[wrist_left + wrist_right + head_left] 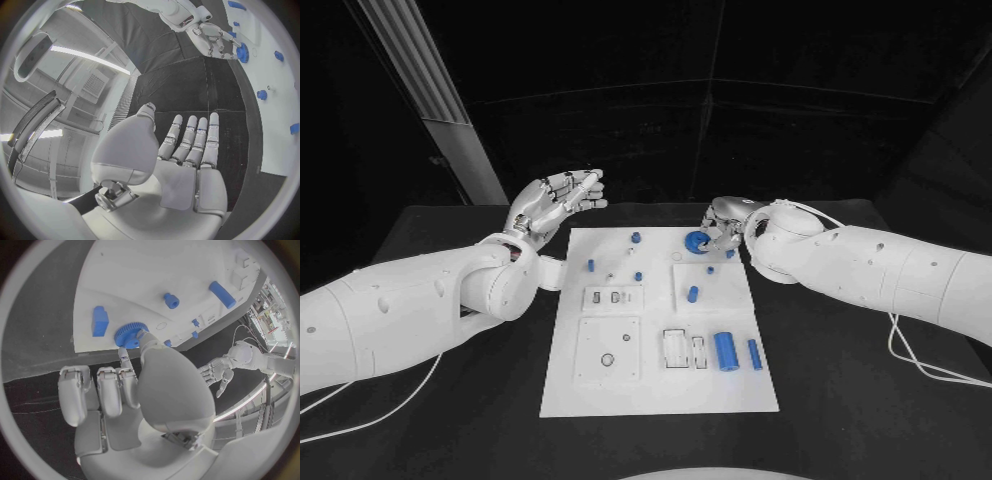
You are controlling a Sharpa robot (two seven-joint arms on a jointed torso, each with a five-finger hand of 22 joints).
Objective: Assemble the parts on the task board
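A black table (848, 400) stands against dark walls, with a pale pillar (437, 100) behind the left hand (557, 205).

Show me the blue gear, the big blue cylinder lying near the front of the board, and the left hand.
blue gear (130, 335), right wrist view, on its toothed face.
big blue cylinder (727, 351), head view, mid-length on its side.
left hand (557, 207), head view, middle of the raised hand.

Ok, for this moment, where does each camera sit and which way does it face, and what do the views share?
Head view: on the robot's head, looking down at the task board; both white arms show.
Left wrist view: behind the left hand, raised with fingers apart off the board's edge.
Right wrist view: behind the right hand, facing the board, thumb and a finger on the blue gear.
Shared: all three show the gear and the right hand.
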